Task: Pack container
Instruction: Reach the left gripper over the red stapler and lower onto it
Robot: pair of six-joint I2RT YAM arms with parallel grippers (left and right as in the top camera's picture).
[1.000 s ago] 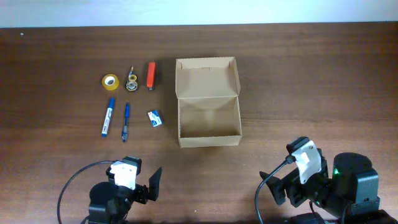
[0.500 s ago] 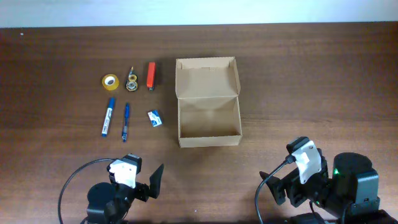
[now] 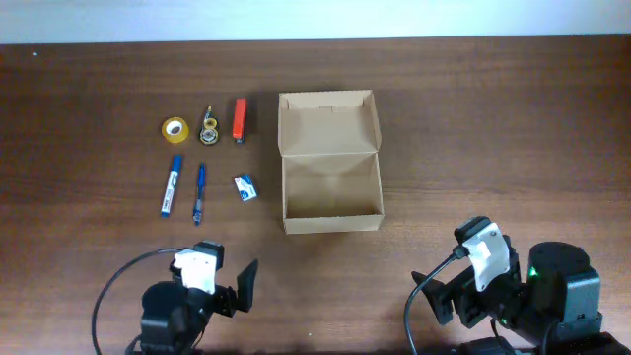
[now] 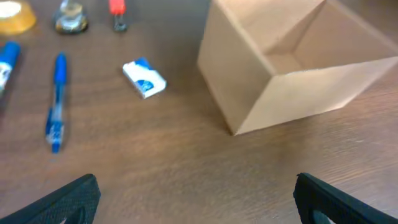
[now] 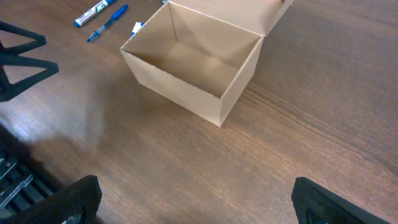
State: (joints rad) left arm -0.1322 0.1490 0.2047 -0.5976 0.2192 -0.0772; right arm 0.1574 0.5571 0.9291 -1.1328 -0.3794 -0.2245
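- Roughly at the middle of the table (image 3: 493,118), the container (image 3: 331,187) is sitting upright with its mouth facing straight up.
- Seen from overhead, its long axis is running from 9 o'clock to 3 o'clock. The hinged flap lid is joined along the far long edge and is leaning back toward 12 o'clock.
- It is showing plain tan cardboard, matte, with flat rectangular walls and crisp folded corners. In the right wrist view the front rim is looking finely toothed.
- Toward 9 and 10 o'clock of the box, small items are lying on the dark brown wood grain:
  - a translucent yellow tape roll (image 3: 175,129), ring-shaped;
  - a small shiny metal-looking piece (image 3: 209,126);
  - a red-orange bar (image 3: 239,118);
  - a blue-and-white marker (image 3: 171,185);
  - a slim blue pen (image 3: 199,192);
  - a small white-and-blue block (image 3: 245,187), lying nearest the box but apart from it.
- The marker and the pen are lying side by side, each stretching along the 12-to-6 line.
- The left gripper (image 4: 196,200) is hovering at about 7 o'clock of the box, its black fingers spread wide over bare wood and gripping nothing.
- The right gripper (image 5: 196,199) is hovering at about 5 o'clock of the box, its fingers likewise spread wide and gripping nothing.
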